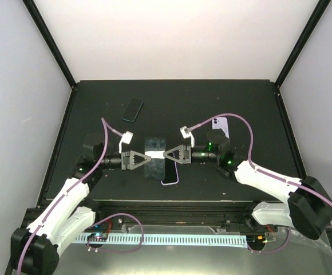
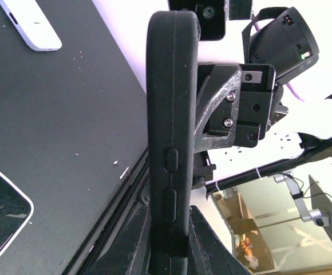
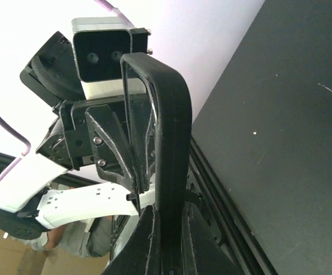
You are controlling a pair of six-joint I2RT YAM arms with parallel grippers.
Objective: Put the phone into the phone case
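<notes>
My left gripper (image 1: 143, 158) is clamped on the left edge of the black phone case (image 1: 154, 154). My right gripper (image 1: 166, 154) pinches the case's right edge. The white-rimmed phone (image 1: 172, 177) lies screen-up on the table (image 1: 97, 103), partly hidden beneath the case's near right corner.

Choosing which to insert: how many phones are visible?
3: dark phone far left, lilac phone by the right arm, white-edged phone partly under the held case.

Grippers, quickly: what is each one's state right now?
Left gripper: shut on the black matte phone case.
Right gripper: shut on the same case's opposite edge.
</notes>
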